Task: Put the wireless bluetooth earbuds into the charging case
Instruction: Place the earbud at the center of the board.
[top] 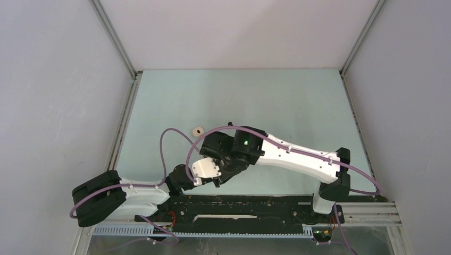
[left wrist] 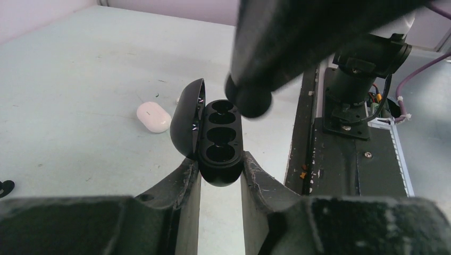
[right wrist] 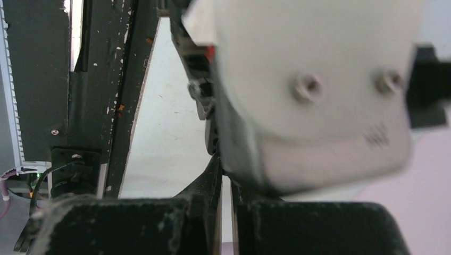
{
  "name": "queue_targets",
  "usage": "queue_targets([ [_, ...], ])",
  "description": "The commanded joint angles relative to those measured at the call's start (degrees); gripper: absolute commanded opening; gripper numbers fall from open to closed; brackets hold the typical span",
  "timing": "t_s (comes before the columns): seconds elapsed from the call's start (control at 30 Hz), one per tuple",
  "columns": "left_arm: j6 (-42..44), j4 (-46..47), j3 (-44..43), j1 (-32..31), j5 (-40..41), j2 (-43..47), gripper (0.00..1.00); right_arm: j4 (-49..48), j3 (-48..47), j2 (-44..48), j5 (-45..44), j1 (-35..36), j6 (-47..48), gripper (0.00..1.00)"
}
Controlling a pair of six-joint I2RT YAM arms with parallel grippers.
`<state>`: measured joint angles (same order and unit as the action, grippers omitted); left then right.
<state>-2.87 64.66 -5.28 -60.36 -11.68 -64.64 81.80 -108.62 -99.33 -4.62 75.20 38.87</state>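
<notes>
My left gripper [left wrist: 220,175] is shut on the lower end of a black charging case [left wrist: 220,135]. The case's lid [left wrist: 187,119] is swung open to the left, and four round wells show dark. My right gripper [right wrist: 222,169] is shut, its fingers pressed almost together. In the left wrist view its blurred dark tip [left wrist: 250,101] hangs over the case's far well, and I cannot tell whether it carries anything. A small white oval thing lies on the table left of the case, and a cream thing with a dark centre lies beyond both grippers.
A small black thing [left wrist: 4,187] lies at the left edge of the left wrist view, cut off. The black base rail [top: 239,204] runs along the near table edge. The left gripper's white housing [right wrist: 314,90] fills much of the right wrist view. Grey walls enclose the pale table [top: 276,101].
</notes>
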Motion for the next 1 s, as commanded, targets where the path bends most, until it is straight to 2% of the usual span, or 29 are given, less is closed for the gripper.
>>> queue_targets([
  [0.0,-1.7,3.6,-0.2,-0.2,1.9,0.5,0.00,0.7,-2.1,-1.2,-2.8,2.1,-1.4,0.00],
  [0.37,-1.6,4.7,0.6,-0.2,1.9,1.4,0.00,-0.6,0.0,-0.9,-5.5,3.5,-1.8,0.00],
  [0.57,-0.6,1.7,-0.2,-0.2,3.6,1.5,0.00,-1.0,0.2,3.6,-5.5,1.5,0.6,0.00],
  [0.73,0.1,-3.2,-1.4,-0.2,7.3,2.1,0.00,2.7,1.7,7.5,7.3,-12.2,5.9,0.00],
  [0.87,0.5,-4.1,-1.4,-0.1,8.3,2.1,0.00,5.1,8.3,8.6,13.5,-27.5,12.6,0.00],
  [0.97,0.9,-4.0,-1.3,-0.2,7.0,2.4,0.00,4.6,14.7,8.1,17.8,-35.4,15.7,0.01],
])
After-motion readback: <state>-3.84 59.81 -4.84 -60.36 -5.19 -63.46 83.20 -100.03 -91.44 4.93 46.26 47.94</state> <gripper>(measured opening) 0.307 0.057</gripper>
